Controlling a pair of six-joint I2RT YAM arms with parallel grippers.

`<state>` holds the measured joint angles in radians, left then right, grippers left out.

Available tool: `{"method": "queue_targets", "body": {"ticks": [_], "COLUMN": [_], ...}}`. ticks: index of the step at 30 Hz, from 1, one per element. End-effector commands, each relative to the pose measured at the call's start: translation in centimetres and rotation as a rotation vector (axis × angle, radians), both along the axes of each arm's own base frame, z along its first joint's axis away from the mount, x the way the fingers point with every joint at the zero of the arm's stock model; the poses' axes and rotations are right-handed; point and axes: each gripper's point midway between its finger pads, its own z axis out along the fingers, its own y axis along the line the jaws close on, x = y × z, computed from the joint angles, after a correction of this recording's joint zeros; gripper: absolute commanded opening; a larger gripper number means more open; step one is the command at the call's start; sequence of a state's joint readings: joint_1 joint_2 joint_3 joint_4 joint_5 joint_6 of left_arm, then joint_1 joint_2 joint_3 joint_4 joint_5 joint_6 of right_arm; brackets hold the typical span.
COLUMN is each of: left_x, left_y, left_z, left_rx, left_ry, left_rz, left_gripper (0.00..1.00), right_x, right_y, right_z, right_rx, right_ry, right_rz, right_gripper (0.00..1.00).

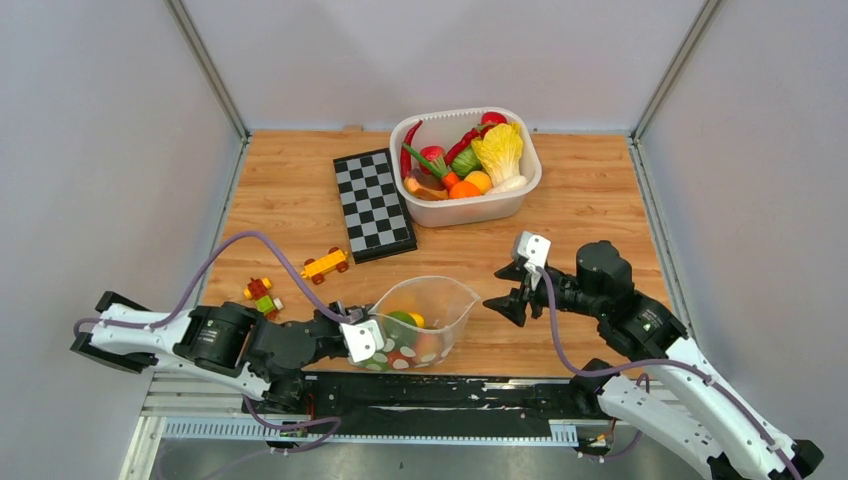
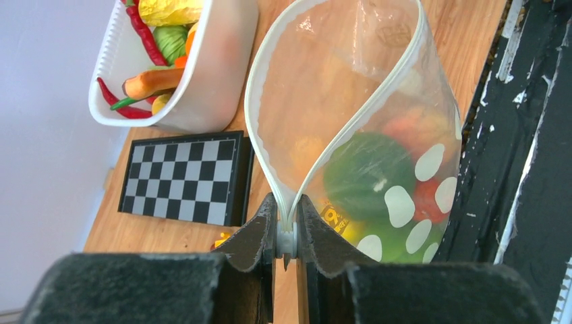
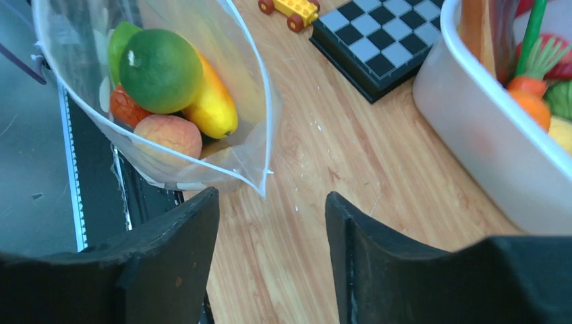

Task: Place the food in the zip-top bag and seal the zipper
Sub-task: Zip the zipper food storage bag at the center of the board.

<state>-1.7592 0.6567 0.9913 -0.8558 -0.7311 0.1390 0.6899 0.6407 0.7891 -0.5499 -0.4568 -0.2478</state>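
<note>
Top view: some fruit (image 3: 160,71) sits bagged — more waits in the tub (image 1: 465,213), zipper (image 2: 248,101) unsealed; left gripper (image 2: 288,219) pinches the bag (image 1: 445,300) edge, right gripper (image 3: 273,202) spread wide, empty.

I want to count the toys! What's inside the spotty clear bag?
Inside the bag sit a green round fruit, a yellow fruit, a peach-coloured one and a reddish one. Anything beneath them is hidden.

We log grey walls (image 1: 100,150) on three sides of the wooden table (image 1: 600,190), a black strip (image 1: 450,385) along its near edge.
</note>
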Motion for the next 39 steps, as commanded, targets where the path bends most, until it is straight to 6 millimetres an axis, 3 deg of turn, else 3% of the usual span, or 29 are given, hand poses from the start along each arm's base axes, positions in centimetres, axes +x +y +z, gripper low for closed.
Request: {"method": "queue_targets", "body": {"ticks": [1, 9, 15, 18, 27, 33, 39], "left_x": [-0.3, -0.9, -1.3, -1.6, -2.0, -2.0, -2.7], "left_y": [-2.0, -3.1, -3.8, -4.0, -4.0, -4.1, -4.9], "left_z": [2.5, 3.1, 3.7, 3.9, 3.7, 3.9, 4.0], "left_rx": [-0.125, -0.070, -0.052, -0.065, -0.064, -0.065, -0.046], "left_ry": [-0.011, -0.020, -0.004, 0.008, 0.036, 0.034, 0.033], "left_rz": [-0.019, -0.063, -0.072, -0.086, -0.100, -0.096, -0.144], "left_gripper": [0.00, 0.00, 0.00, 0.00, 0.00, 0.00, 0.00], "right_x": [-1.5, -3.6, -5.4, -5.1, -4.8, -6.1, -6.9], "right_y": [0.9, 5.3, 10.1, 11.8, 13.4, 13.2, 14.2], "right_z": [4.3, 9.0, 8.3, 7.3, 8.8, 9.7, 7.4], "right_rx": [0.075, 0.181, 0.104, 0.084, 0.123, 0.172, 0.082], "right_ry": [-0.080, -0.084, -0.168, -0.172, -0.249, -0.304, -0.297], "right_rz": [0.116, 0.370, 0.450, 0.463, 0.456, 0.514, 0.636], "right_gripper": [0.64, 0.84, 0.85, 0.86, 0.86, 0.87, 0.88]}}
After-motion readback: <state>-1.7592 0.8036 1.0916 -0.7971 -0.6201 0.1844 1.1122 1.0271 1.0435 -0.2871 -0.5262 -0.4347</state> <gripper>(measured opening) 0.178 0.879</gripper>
